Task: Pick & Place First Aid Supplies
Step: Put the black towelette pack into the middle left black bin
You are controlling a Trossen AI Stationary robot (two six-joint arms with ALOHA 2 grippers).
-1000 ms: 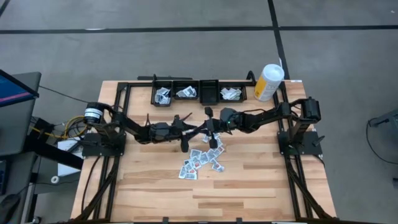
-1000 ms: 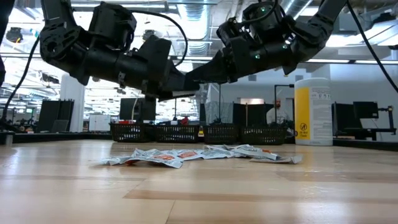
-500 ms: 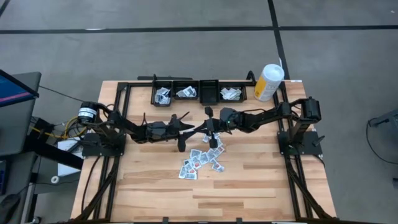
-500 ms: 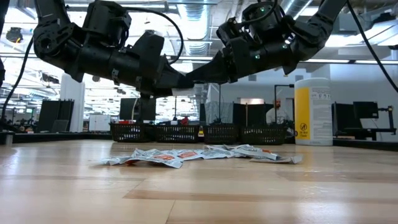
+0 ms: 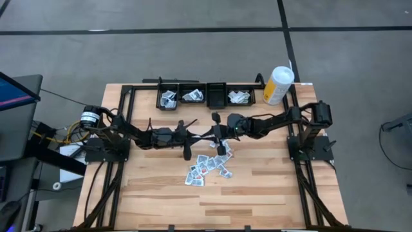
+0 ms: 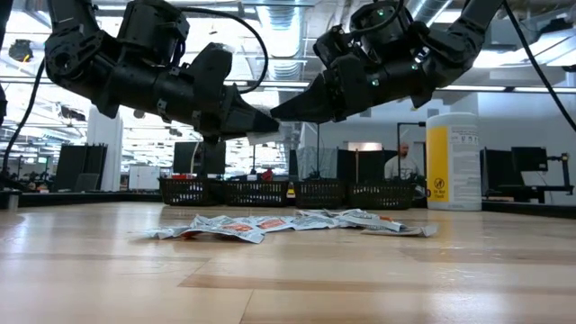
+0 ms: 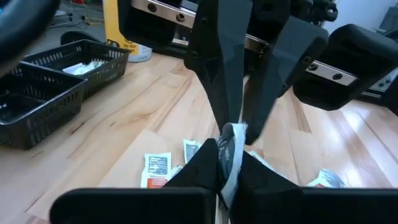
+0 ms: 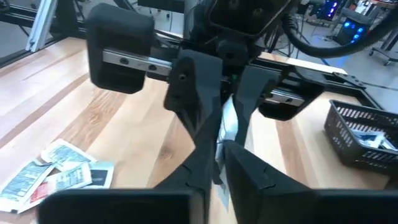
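Note:
My two grippers meet tip to tip above the table's middle. Between them, edge on, is one small white packet [image 7: 231, 144], also in the right wrist view [image 8: 227, 119]. My left gripper [image 7: 229, 163], coming from the table's left [image 5: 201, 136], is shut on it. My right gripper [image 8: 221, 163], coming from the right [image 5: 216, 133], has its fingers slightly apart on either side of the packet's other end. Below them, a heap of first aid supplies [image 5: 209, 166] lies flat on the wood [image 6: 288, 222]. My left gripper pinches the packet's near end [image 7: 227, 167] between its two fingers, which point level from the table's left. The packet stands on edge, lifted clear of the table. My right gripper's fingers [image 7: 225, 93] flank the packet's far end; whether they touch it I cannot tell.
A row of black mesh baskets [image 5: 206, 95] with packets inside stands along the far edge. To their right is a tall white-and-yellow canister [image 5: 278, 85], also in the low view [image 6: 453, 160]. A person [image 6: 403, 162] shows far off in the room. Bare wood lies toward the near edge.
My left gripper has shut on the packet that my right gripper was holding up. Both arms have stayed where they were, and the packet has stayed clear above the heap.

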